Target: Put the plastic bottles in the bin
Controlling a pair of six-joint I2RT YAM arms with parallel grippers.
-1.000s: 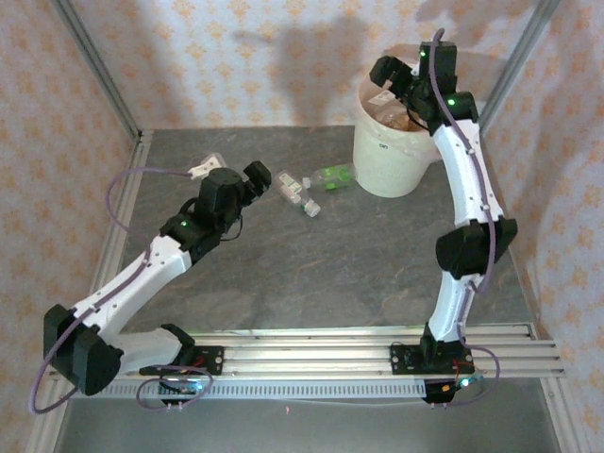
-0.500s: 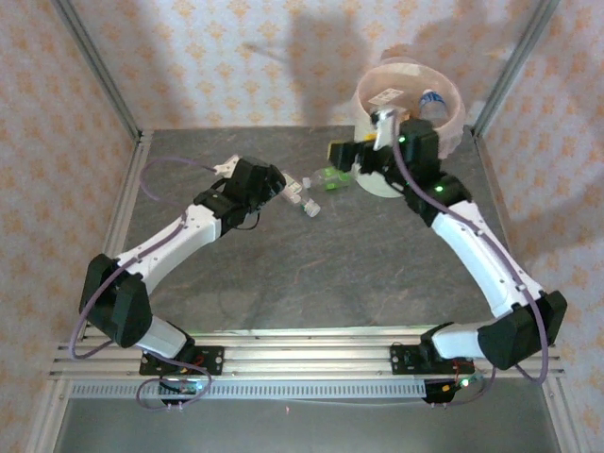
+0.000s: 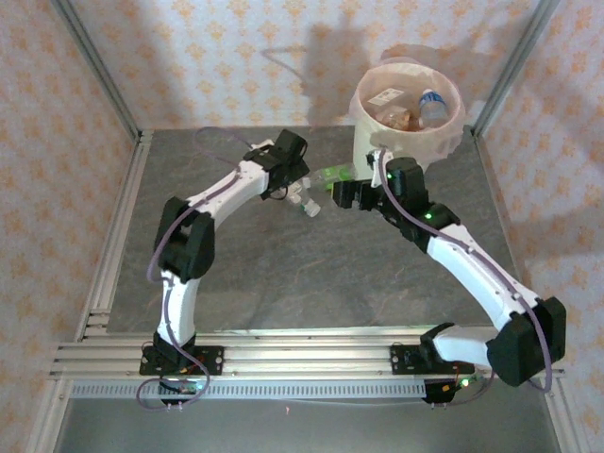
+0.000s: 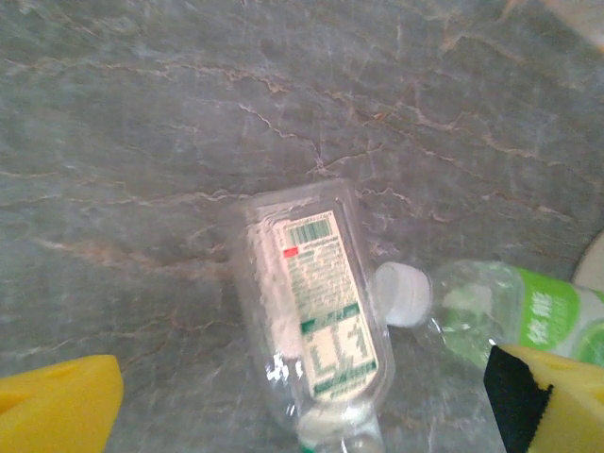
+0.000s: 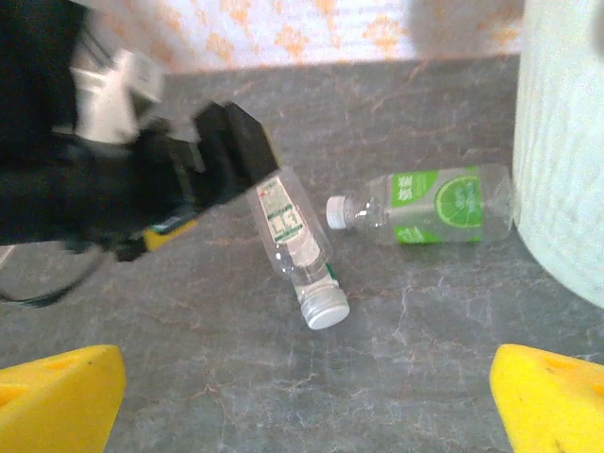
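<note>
Grey marbled table [image 3: 283, 283]: left claw [image 4: 302, 415] and right claw [image 5: 304, 401] gape wide, empty, near two lying plastic bottles [image 5: 293, 231], probably light, slick and crushable, so grip across labelled mid-body.

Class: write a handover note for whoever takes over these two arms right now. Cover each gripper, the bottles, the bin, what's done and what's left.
Left gripper: open, over the clear white-labelled bottle lying on the table.
Right gripper: open, empty, high over the table, facing both.
Green-labelled bottle: lying beside the bin.
Done: some bottles are in the bin.
Left: bin these two.
</note>
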